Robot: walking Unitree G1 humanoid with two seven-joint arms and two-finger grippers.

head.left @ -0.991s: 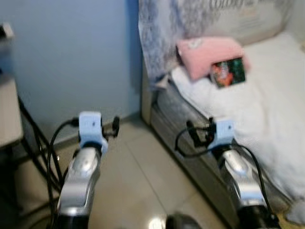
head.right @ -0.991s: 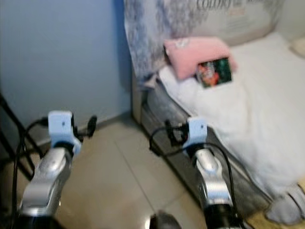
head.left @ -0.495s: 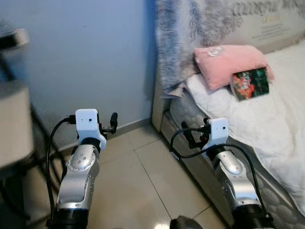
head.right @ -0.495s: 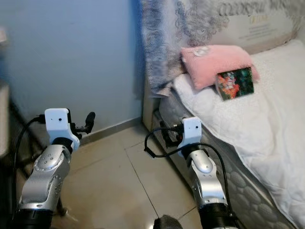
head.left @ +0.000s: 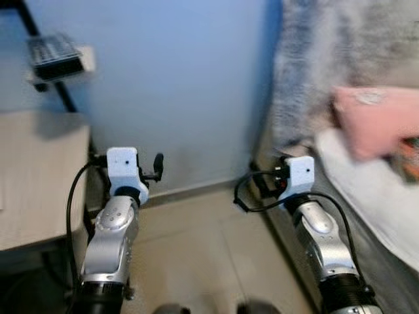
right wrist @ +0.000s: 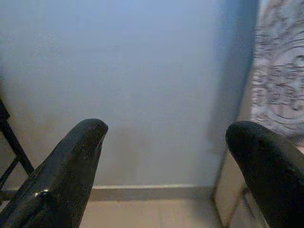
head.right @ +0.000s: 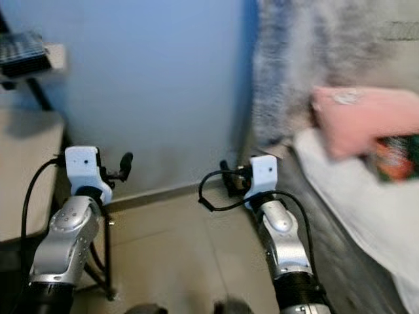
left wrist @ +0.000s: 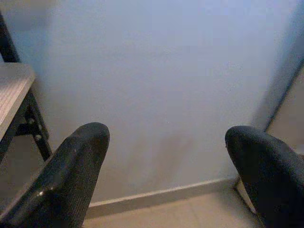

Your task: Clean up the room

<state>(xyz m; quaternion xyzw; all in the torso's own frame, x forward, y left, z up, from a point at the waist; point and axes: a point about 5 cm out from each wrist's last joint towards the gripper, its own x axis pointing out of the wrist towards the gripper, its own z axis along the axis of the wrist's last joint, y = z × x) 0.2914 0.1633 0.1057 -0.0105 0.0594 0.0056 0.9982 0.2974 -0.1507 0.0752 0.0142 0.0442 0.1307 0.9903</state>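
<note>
Nearest the camera, both silver arms are reaching forward over a pale tiled floor [head.left: 196,261], side by side and at about the same height. The left gripper [left wrist: 166,166] is hanging above the floor with its two black fingers [left wrist: 76,166] spread wide and nothing between them. The right gripper [right wrist: 164,166] is doing the same beside it, its fingers [right wrist: 71,161] parted and gripping nothing. A looping black cable [head.left: 245,199] is trailing from the right wrist, and another is running down the left forearm.

On the robot's left, a light wooden table [head.left: 33,176] on black metal legs [head.right: 105,255] is standing just beside the left arm. Above and behind it, a small shelf [head.left: 55,59] on a dark bracket is carrying something dark and flat that is too blurred to identify.

On the robot's right, a bed [head.left: 386,209] with white bedding is running along the floor edge, close to the right arm. A pink pillow [head.right: 366,124] is lying on it near the head end, and a small colourful packet [head.right: 396,157] is leaning against the pillow's front; both are blurred. A grey patterned fabric [right wrist: 280,61] is hanging behind the pillow.

Farthest away, a plain blue wall [head.left: 183,85] is filling the background, meeting the floor at a pale skirting strip [left wrist: 156,197] straight ahead of both grippers.
</note>
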